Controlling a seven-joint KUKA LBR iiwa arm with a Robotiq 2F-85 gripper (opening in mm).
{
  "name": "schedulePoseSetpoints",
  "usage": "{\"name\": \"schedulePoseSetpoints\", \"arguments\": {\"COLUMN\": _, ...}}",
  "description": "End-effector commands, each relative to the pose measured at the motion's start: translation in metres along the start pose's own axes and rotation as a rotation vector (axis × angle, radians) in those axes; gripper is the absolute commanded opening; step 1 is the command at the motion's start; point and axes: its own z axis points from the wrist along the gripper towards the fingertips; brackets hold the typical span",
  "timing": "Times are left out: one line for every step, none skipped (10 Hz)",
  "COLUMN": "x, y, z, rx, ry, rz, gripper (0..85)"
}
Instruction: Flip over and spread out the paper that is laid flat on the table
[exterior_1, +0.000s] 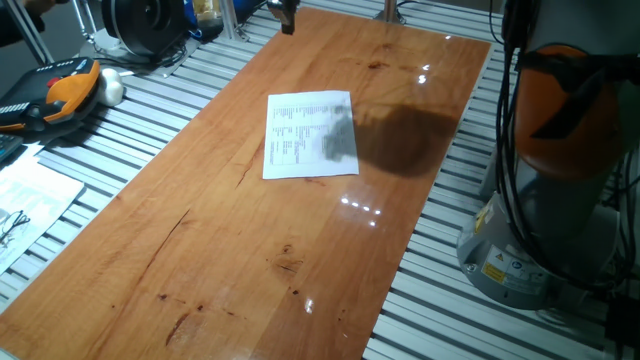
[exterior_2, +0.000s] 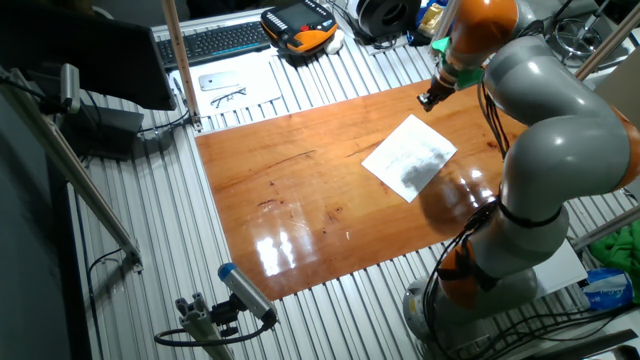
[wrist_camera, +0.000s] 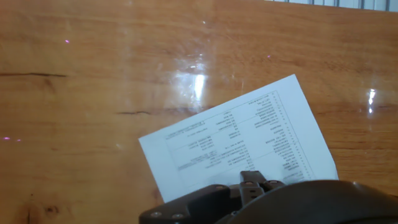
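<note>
The paper (exterior_1: 310, 135) lies flat on the reddish-brown table (exterior_1: 250, 230), toward its far half, with the printed rows of text facing up. It also shows in the other fixed view (exterior_2: 408, 157) and in the hand view (wrist_camera: 242, 143), on the wood (wrist_camera: 93, 93). My gripper (exterior_1: 287, 22) hangs in the air over the table's far edge, apart from the paper and holding nothing. In the other fixed view it (exterior_2: 428, 100) is just beyond the sheet's far corner. In the hand view its fingertips (wrist_camera: 256, 182) sit close together, so it looks shut.
The grey slat surface (exterior_1: 470, 330) surrounds the table (exterior_2: 290, 180). An orange-black pendant (exterior_1: 60, 90), white sheets with a phone and glasses on them, and a keyboard (exterior_2: 215, 40) lie beside it. The arm's base (exterior_1: 540, 230) stands at one long side. A camera on a stand (exterior_2: 245, 290) is near a corner.
</note>
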Motion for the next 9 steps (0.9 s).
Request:
{"name": "schedulePoseSetpoints", "arguments": {"x": 0.000, "y": 0.004, "z": -0.007, "rx": 0.006, "ry": 0.006, "rz": 0.004, "gripper": 0.0}}
{"name": "schedulePoseSetpoints", "arguments": {"x": 0.001, "y": 0.008, "z": -0.012, "rx": 0.005, "ry": 0.014, "rz": 0.004, "gripper": 0.0}}
{"name": "schedulePoseSetpoints", "arguments": {"x": 0.002, "y": 0.010, "z": -0.014, "rx": -0.001, "ry": 0.025, "rz": 0.005, "gripper": 0.0}}
{"name": "schedulePoseSetpoints", "arguments": {"x": 0.002, "y": 0.013, "z": -0.015, "rx": -0.009, "ry": 0.043, "rz": 0.022, "gripper": 0.0}}
{"name": "schedulePoseSetpoints", "arguments": {"x": 0.002, "y": 0.017, "z": -0.018, "rx": -0.022, "ry": 0.054, "rz": 0.047, "gripper": 0.0}}
{"name": "schedulePoseSetpoints", "arguments": {"x": 0.001, "y": 0.022, "z": -0.022, "rx": -0.037, "ry": 0.058, "rz": 0.089, "gripper": 0.0}}
{"name": "schedulePoseSetpoints", "arguments": {"x": 0.001, "y": 0.027, "z": -0.025, "rx": -0.035, "ry": 0.058, "rz": 0.100, "gripper": 0.0}}
{"name": "schedulePoseSetpoints", "arguments": {"x": 0.001, "y": 0.032, "z": -0.029, "rx": -0.038, "ry": 0.058, "rz": 0.112, "gripper": 0.0}}
{"name": "schedulePoseSetpoints", "arguments": {"x": 0.002, "y": 0.037, "z": -0.033, "rx": -0.036, "ry": 0.055, "rz": 0.117, "gripper": 0.0}}
